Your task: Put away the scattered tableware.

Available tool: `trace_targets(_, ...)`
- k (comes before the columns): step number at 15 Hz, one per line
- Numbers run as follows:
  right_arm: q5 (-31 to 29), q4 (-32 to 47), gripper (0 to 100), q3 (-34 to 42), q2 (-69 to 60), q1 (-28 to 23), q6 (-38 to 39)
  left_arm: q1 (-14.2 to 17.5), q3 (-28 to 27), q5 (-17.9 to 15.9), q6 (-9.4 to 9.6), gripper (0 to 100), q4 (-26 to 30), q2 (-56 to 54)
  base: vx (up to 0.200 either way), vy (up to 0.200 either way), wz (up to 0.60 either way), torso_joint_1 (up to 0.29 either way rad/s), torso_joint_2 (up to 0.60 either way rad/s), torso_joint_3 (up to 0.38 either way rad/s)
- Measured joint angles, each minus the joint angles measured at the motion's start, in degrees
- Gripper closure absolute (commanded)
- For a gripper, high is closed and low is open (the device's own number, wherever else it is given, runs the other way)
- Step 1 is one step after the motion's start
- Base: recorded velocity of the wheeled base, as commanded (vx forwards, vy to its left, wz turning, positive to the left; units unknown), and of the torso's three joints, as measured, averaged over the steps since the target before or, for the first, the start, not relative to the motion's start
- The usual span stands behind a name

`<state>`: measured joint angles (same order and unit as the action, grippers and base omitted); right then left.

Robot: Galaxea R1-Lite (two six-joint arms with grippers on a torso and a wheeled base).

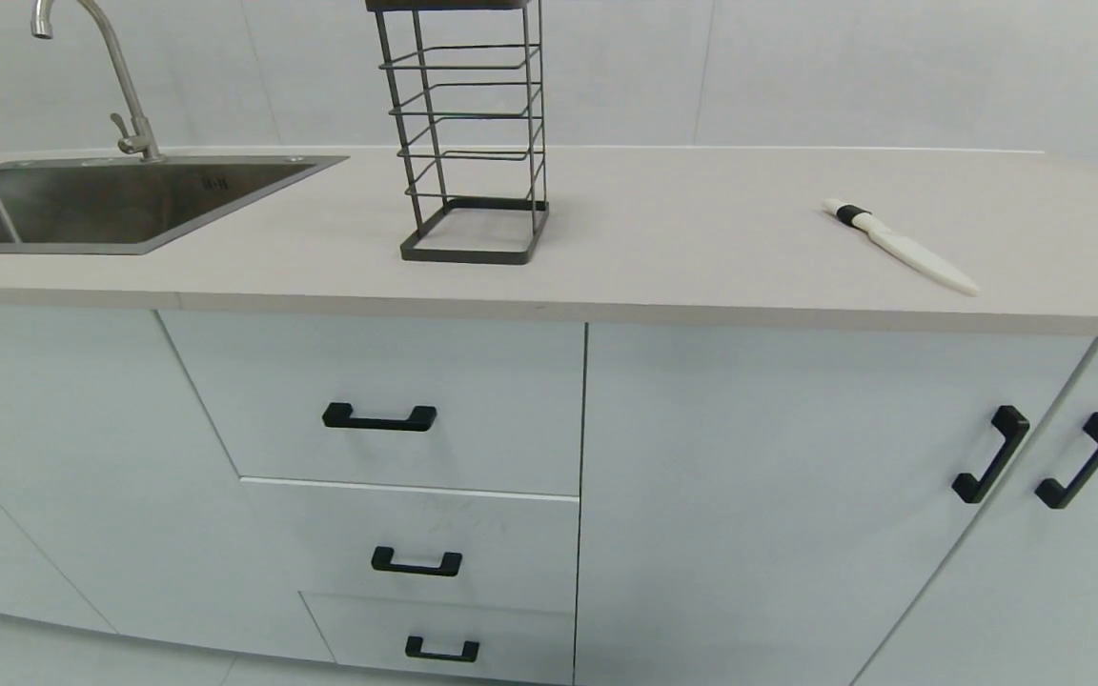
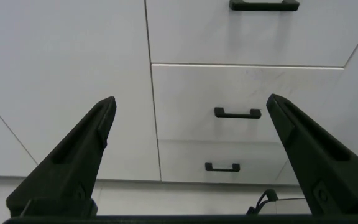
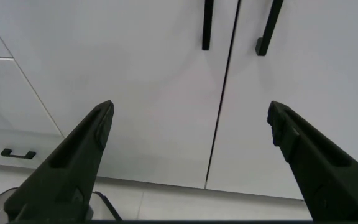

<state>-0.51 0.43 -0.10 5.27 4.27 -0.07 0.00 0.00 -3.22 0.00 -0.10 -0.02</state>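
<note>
A white knife with a black band on its handle [image 1: 900, 246] lies flat on the grey countertop [image 1: 701, 238] at the right. A black wire rack [image 1: 468, 133] stands upright near the counter's middle, with nothing on its lower shelves. My left gripper [image 2: 191, 106] hangs low in front of the drawers, open with nothing between its fingers. My right gripper [image 3: 191, 112] hangs low facing the cabinet doors, also open and holding nothing.
A steel sink [image 1: 111, 200] with a curved tap [image 1: 101, 67] is set into the counter at the far left. Below are three stacked drawers with black handles [image 1: 379, 417] and cabinet doors with black handles [image 1: 992, 455] to the right.
</note>
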Motion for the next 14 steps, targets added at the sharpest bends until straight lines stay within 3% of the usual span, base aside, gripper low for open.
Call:
trace_targets(6, 0.00, -0.07, 0, 0.00, 0.02, -0.06, -0.02, -0.10, 0.00, 0.07, -0.18, 0, 0.07, 0.00, 0.000, 0.000, 0.00, 0.000, 0.00, 0.000)
trace_targets(11, -0.02, 0.01, 0, 0.00, 0.00, 0.06, 0.00, 0.00, 0.00, 0.05, -0.05, 0, 0.07, 0.00, 0.200, -0.200, 0.00, -0.001, 0.00, 0.004)
trace_targets(14, -0.09, 0.22, 0, 0.00, 0.02, 0.09, 0.02, 0.07, 0.00, 0.02, -0.10, 0, 0.10, 0.02, 0.000, 0.000, 0.00, 0.000, 0.00, 0.000)
